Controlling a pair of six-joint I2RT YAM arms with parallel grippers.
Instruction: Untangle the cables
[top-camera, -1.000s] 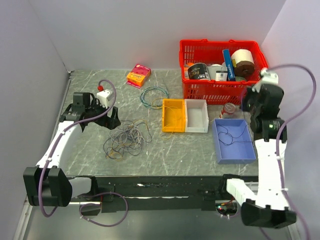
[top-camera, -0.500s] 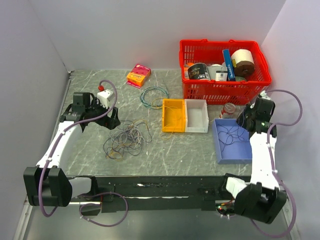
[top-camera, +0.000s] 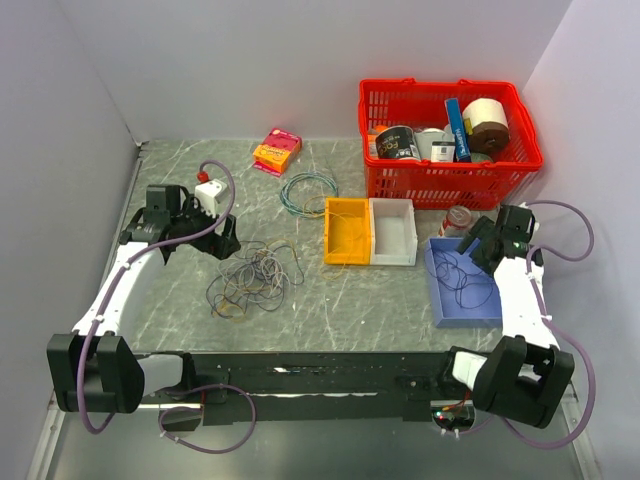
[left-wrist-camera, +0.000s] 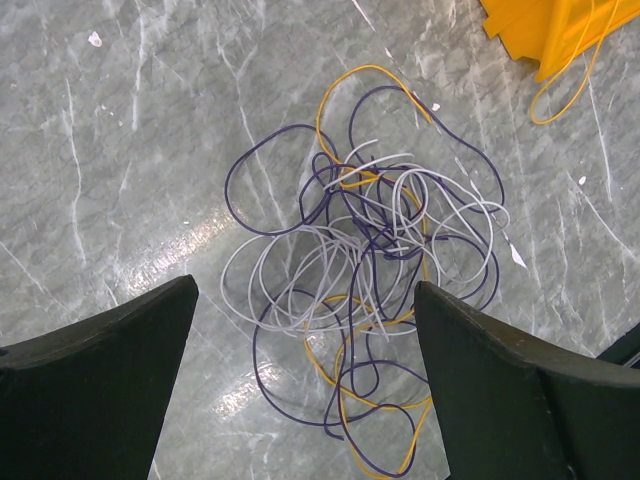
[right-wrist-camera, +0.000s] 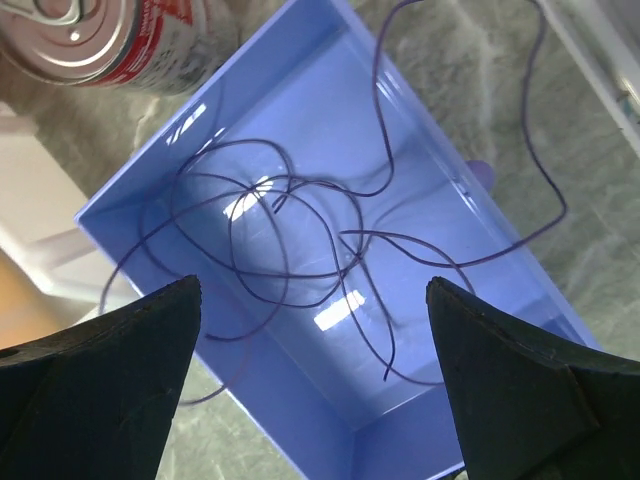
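Cables: one loose bunch lying flat on the grey marbled table, between the left arm and the yellow tray. It didn't touch the tray. Thin strands in dark purple, white and yellow-orange, all in overlapping floppy loops. Densest crossing was in the middle, with wider purple and yellow-orange loops splayed around the edge.

Left fingers were spread wide, nothing between them, the bunch centred in the gap in the wrist view. The tips didn't touch the table.

One purple strand sat apart from the bunch, coiled loosely in the blue tray, with a loop bulging out over the tray wall and back in. Right fingers were over that tray, also spread and gripping nothing.

A yellow strand hung over the yellow tray's edge. A can stood just beside the blue tray.
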